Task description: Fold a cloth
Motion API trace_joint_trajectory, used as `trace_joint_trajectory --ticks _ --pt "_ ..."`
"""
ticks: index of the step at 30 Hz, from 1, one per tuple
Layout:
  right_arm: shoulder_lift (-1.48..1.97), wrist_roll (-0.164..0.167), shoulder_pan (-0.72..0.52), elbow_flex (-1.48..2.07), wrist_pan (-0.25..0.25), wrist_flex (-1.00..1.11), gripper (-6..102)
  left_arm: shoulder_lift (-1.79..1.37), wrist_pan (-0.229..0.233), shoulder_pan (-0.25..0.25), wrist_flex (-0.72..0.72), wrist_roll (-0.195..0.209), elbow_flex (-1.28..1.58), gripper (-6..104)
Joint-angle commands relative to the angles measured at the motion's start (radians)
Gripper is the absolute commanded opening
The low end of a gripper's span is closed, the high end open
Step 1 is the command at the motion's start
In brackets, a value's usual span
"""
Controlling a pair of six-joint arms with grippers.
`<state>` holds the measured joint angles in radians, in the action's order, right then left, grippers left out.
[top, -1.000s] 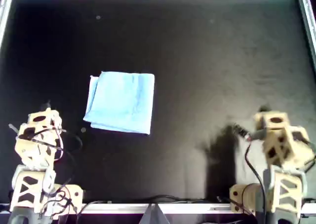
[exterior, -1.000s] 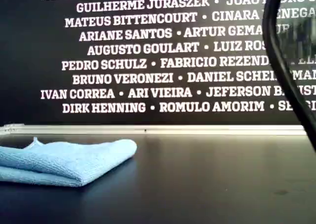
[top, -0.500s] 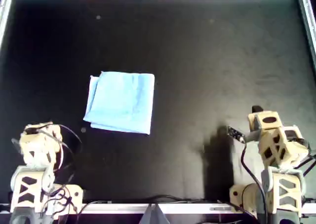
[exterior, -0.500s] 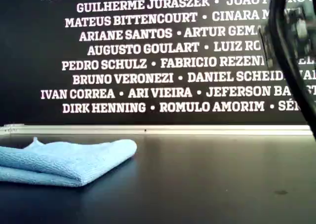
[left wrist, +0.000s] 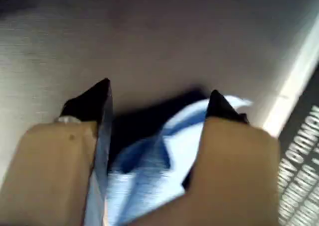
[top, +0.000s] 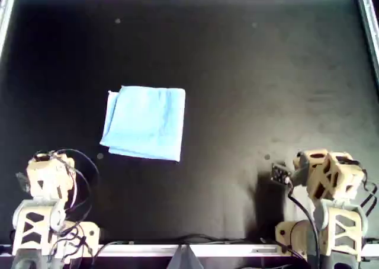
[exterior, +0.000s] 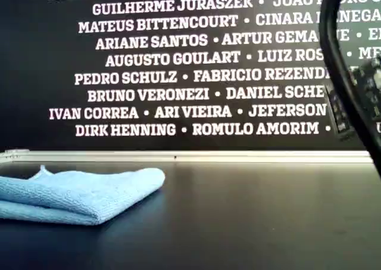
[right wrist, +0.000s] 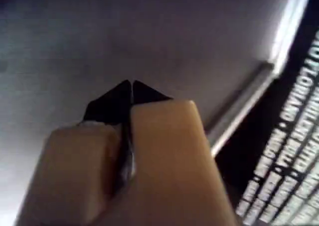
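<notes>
Jaws: the left gripper (left wrist: 157,99) stands spread with nothing between them, the right gripper (right wrist: 130,89) pinched together on nothing. Overhead, the cloth (top: 145,122) lies folded on the black table (top: 249,73), well apart from both arms. The exterior view shows stacked layers, so the fold looks finished.

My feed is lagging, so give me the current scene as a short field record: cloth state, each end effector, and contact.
cloth: folded, flat on the black table, overhead view's left half
left end effector: open, cloth seen beyond its jaws
right end effector: shut, empty
contact: neither arm touches the cloth
</notes>
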<state>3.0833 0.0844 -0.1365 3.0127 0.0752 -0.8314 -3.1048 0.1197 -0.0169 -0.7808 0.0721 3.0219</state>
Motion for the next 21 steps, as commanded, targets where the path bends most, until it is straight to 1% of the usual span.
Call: trace_joint_trajectory --ticks 1,3,5,7,9,12,13,14,21 --pt "0.051 0.005 -0.008 0.02 -0.005 -0.04 -2 -0.015 -0.009 -0.02 -0.051 -0.006 -0.017 67" --pt "0.051 0.003 -0.008 0.02 -0.005 -0.04 -2 -0.015 -0.008 -0.02 -0.051 -0.006 -0.017 67" --pt "0.051 -0.009 -0.008 0.02 0.002 -0.04 -2 -0.015 -0.008 -0.02 -0.051 -0.006 -0.017 67" --pt "0.051 -0.009 -0.008 0.02 -0.003 -0.04 -2 -0.015 -0.008 -0.02 -0.051 -0.006 -0.017 67" --pt "0.051 0.003 -0.008 0.02 -0.005 -0.04 -2 -0.012 -0.008 -0.02 -0.051 -0.005 -0.017 67" --pt "0.048 0.003 -0.005 0.02 -0.005 -0.04 -2 -0.008 -0.005 -0.017 -0.051 -0.005 -0.017 67" --pt "0.046 0.005 -0.002 0.02 -0.005 -0.04 -2 -0.006 0.005 -0.005 -0.051 0.003 -0.017 67" --pt "0.044 0.005 0.008 0.02 -0.005 -0.038 -2 -0.005 -0.008 -0.002 -0.051 -0.003 -0.017 67" --pt "0.037 0.005 0.015 0.018 -0.005 -0.035 -2 -0.003 -0.006 -0.003 -0.051 0.005 -0.017 67"
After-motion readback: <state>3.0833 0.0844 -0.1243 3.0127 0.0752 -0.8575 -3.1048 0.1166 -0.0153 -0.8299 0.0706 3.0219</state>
